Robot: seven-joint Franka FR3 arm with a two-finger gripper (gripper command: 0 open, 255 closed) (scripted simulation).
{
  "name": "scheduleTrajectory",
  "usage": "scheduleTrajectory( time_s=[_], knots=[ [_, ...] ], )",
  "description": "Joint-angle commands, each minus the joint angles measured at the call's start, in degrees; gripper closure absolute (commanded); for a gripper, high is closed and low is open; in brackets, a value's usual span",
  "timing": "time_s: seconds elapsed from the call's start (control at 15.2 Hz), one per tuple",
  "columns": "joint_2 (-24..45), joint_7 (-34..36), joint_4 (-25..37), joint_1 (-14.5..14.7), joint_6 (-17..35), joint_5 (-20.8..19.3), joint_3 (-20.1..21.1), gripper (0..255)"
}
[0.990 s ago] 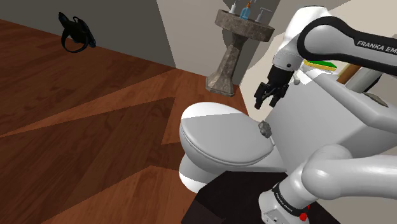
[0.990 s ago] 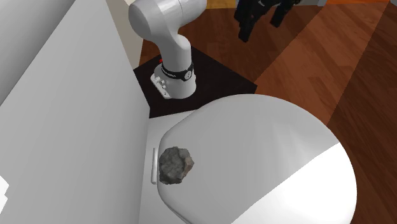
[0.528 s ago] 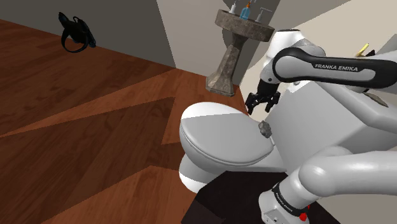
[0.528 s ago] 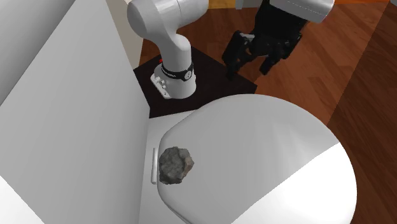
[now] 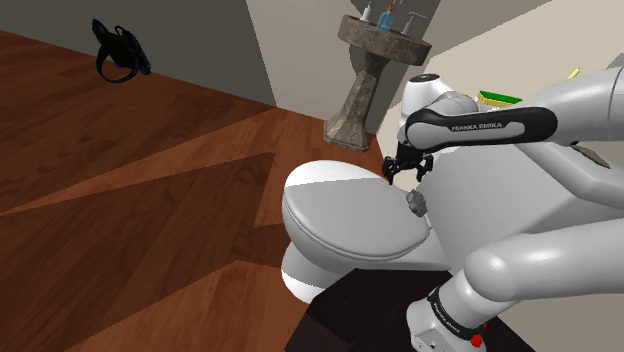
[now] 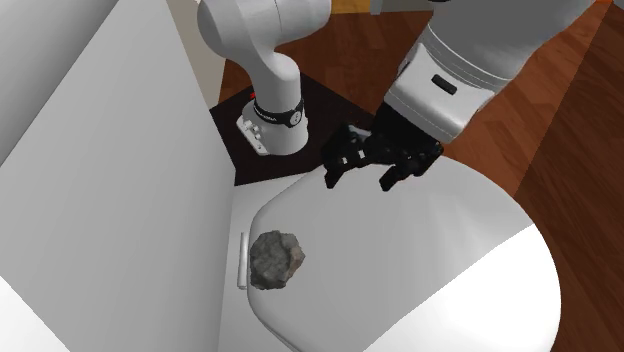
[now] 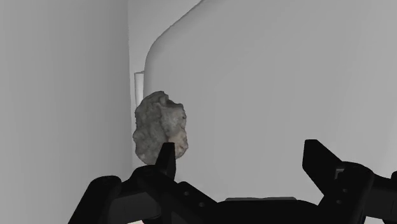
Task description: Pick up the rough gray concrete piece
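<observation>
The rough grey concrete piece (image 6: pixel 275 259) lies on the shut white toilet lid (image 6: pixel 420 250), at the back by the hinge and tank. It also shows as a small grey lump (image 5: pixel 416 204) in the shoulder view. My black gripper (image 6: pixel 357 183) hovers open above the lid, a short way from the piece and apart from it. In the wrist view the piece (image 7: pixel 160 126) sits ahead of one finger (image 7: pixel 167 160), off to the side of the gap; the gripper (image 7: pixel 242 160) holds nothing.
The white tank (image 5: pixel 520 190) rises right behind the piece. A stone pedestal sink (image 5: pixel 368 75) with bottles stands beyond the toilet. Brown wooden floor (image 5: pixel 150 200) spreads at the shoulder view's left, with a black object (image 5: pixel 118 52) lying far off. My stand (image 6: pixel 270 130) is beside the toilet.
The arm has swung down toward the toilet lid; the gripper has dropped much closer to the lid and the concrete piece. The piece has not moved.
</observation>
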Motion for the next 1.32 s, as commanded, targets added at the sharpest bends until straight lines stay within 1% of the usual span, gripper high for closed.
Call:
scheduleTrajectory(
  time_s=[0.0, 0.26, 0.53, 0.99, 1.19, 1.25],
  knots=[
    [2.65, 4.25, -0.49, -2.44, 2.52, -3.68, 0.47, 0],
    [8.74, 12.89, 0.34, -7.39, 5.98, -11.61, 0.84, 0],
    [14.71, 21.92, 2.15, -11.91, 7.71, -19.93, 0.48, 0],
    [19.37, 26.28, 1.06, -12.53, 12.12, -23.13, 0.42, 0],
    [19.78, 26.66, 1.0, -12.58, 12.47, -23.42, 0.41, 0],
    [19.81, 26.67, 1.04, -12.56, 12.45, -23.41, 0.43, 255]
  ],
)
